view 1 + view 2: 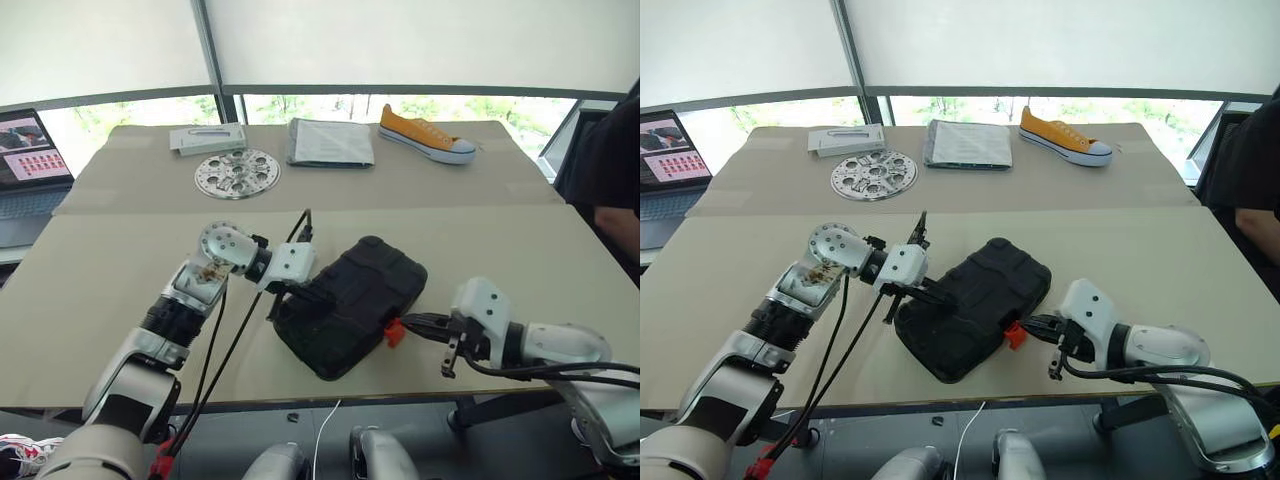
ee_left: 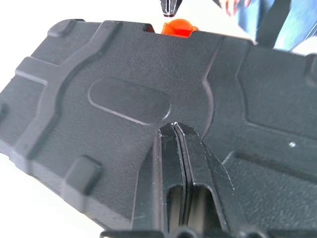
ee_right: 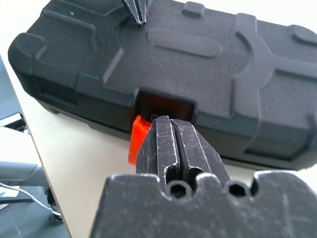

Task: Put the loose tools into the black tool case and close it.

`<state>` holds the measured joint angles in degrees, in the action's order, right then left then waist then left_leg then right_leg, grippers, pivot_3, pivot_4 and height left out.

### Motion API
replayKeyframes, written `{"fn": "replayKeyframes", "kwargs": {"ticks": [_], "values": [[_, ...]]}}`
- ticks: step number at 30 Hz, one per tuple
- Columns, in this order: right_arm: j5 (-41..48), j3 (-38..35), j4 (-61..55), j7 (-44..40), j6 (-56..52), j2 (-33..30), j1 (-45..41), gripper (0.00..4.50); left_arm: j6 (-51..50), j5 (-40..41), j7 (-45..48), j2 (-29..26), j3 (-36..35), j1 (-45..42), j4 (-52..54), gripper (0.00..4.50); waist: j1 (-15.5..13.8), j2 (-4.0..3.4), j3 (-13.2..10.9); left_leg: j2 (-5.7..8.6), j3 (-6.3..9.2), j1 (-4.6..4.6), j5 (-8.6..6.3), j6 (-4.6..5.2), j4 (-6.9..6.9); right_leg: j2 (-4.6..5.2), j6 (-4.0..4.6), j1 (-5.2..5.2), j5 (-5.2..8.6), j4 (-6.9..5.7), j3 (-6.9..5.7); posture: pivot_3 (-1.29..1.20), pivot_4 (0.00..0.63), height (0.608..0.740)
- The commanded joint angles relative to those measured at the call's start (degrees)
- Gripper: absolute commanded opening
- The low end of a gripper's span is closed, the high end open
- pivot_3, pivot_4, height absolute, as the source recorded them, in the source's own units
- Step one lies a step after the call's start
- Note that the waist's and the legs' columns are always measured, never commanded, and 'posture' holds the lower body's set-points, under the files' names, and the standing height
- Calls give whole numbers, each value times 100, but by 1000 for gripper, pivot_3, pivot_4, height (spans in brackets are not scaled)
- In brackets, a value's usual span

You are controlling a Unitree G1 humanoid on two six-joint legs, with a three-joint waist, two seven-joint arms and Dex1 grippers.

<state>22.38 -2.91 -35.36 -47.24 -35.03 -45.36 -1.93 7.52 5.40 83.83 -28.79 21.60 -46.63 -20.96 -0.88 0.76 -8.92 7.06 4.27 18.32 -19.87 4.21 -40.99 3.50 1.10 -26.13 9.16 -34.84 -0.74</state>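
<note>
Both pincers pressed together — left (image 1: 283, 300) on the closed tool case (image 1: 350, 300), right (image 1: 408, 322) at its latch (image 1: 395, 331).

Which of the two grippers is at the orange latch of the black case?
The right gripper, shut, points at the orange latch on the front edge of the tool case. The left gripper, also shut, rests on the lid at the opposite side.
</note>
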Motion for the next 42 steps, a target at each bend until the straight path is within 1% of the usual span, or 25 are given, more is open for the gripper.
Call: {"fn": "replayKeyframes", "kwargs": {"ticks": [1, 7, 12, 16, 20, 23, 29, 34, 38, 42], "values": [[-136, 127, -11, 30, 43, -86, 95, 0, -115, -212, -3, 24, 138, 126, -202, 57, 1, 0, 1, 0, 0, 0, 0, 2, 1, 0, -2, -1, 1, -2, 2, 0, 150, 740], [-281, 87, -72, 2, 162, -291, 660, 0, -142, -199, -56, 19, 67, 177, -134, 57, -35, -1, 5, 1, -1, 0, 3, 7, -1, -3, -3, -4, 2, -7, 2, 0, 150, 740], [207, -377, -371, 142, -166, -113, 915, 0, -174, -182, -72, -14, 30, 236, -66, 57, -37, -2, 6, 1, 0, 0, 3, 6, -1, -3, -3, -4, 2, -6, 3, 0, 150, 740], [2, -86, -367, 179, -48, -132, 1078, 0, -144, -199, -71, 12, 36, 224, -93, 57, -36, -2, 7, 0, 0, -1, 2, 5, -1, -4, -3, -3, 2, -7, 3, 0, 150, 740], [-260, 365, -60, 337, 12, 23, 839, 0, 30, -284, -90, 111, 122, 133, -211, 57, -33, -2, 8, 0, -1, -1, 2, 4, 0, -4, -4, -4, 2, -6, 3, 0, 150, 740], [-592, 708, 406, 448, 143, 139, 566, 0, 119, -319, -92, 207, 172, 15, -327, 57, -46, -2, 8, 1, -1, -1, 2, 4, -2, -2, -4, -2, 2, -6, 3, 0, 150, 740], [-879, 1011, 854, 606, 369, 498, 107, 0, 456, -483, -109, 365, 273, -147, -585, 57, -48, 1, 13, -1, -1, -2, 3, 5, -1, -6, -4, -3, 2, -6, 2, 0, 150, 740], [-656, 707, 548, 680, 350, 737, 54, 0, 873, -689, -138, 400, 393, -173, -771, 57, -59, 2, 15, 1, -1, -1, 3, 5, -4, -4, -4, -2, 2, -6, 4, 0, 150, 740], [-272, 319, 114, 686, 65, 777, -7, 0, 943, -701, -134, 426, 380, -180, -846, 57, -47, -3, 17, 0, -1, -1, 3, 5, -2, -4, -4, -6, 2, -9, 5, 0, 150, 740], [-115, 113, -86, 701, -156, 743, -158, 0, 989, -713, -122, 431, 382, -193, -899, 57, 10, -3, 17, -1, -1, 0, 3, 5, 2, -7, -3, -8, 2, -8, 6, 0, 150, 740]]}}
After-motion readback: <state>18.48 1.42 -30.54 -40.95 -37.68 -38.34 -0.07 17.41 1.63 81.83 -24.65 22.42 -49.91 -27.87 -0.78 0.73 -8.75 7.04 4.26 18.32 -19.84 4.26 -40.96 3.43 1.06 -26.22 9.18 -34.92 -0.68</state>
